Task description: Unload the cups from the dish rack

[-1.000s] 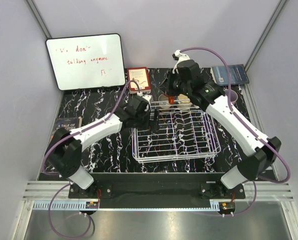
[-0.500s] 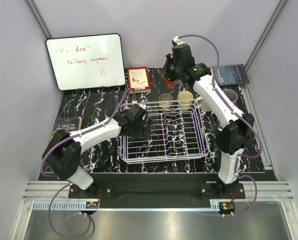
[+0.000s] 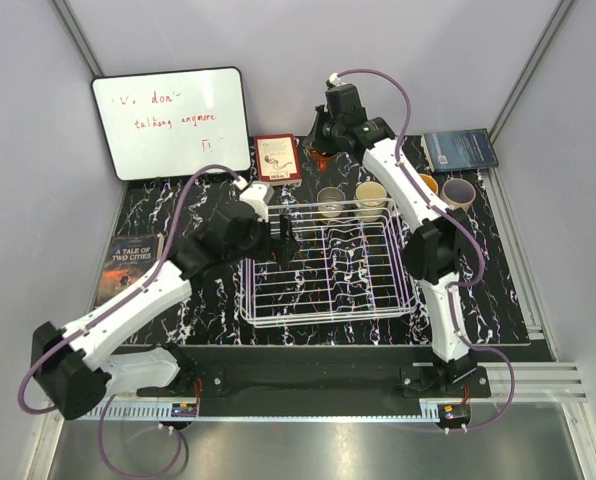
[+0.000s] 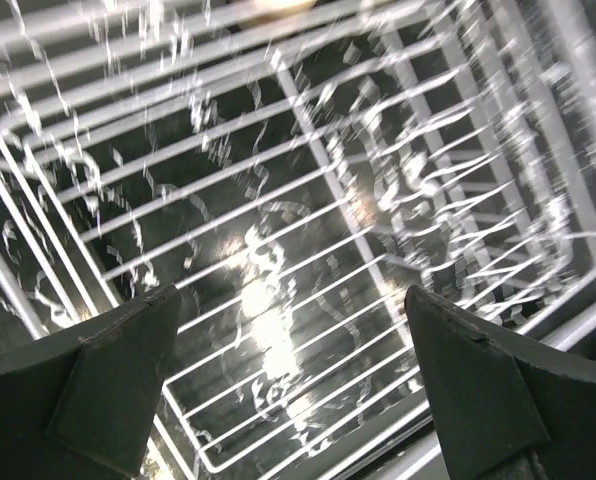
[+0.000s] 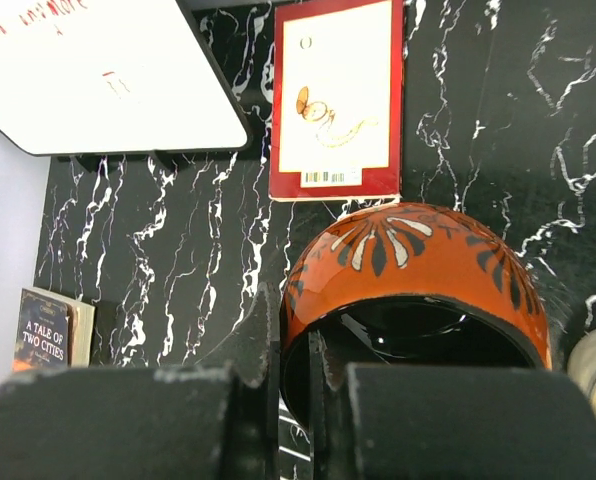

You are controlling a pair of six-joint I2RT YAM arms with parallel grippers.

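Cup [image 5: 418, 260] rim pinched in R claw [image 5: 294, 350]; L claw [image 4: 290, 305] wide open.

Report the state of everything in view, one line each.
dish rack: no cups inside
reddish-brown cup: clamped by its rim
right gripper: shut on the reddish-brown cup
left gripper: open, over the dish rack
cream cups: upright, behind the dish rack
pinkish cup: upright, outside the dish rack
red book: closed

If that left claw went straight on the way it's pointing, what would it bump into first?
Probably the dish rack's wire floor: the open left gripper looks straight down into it, with no cup between.
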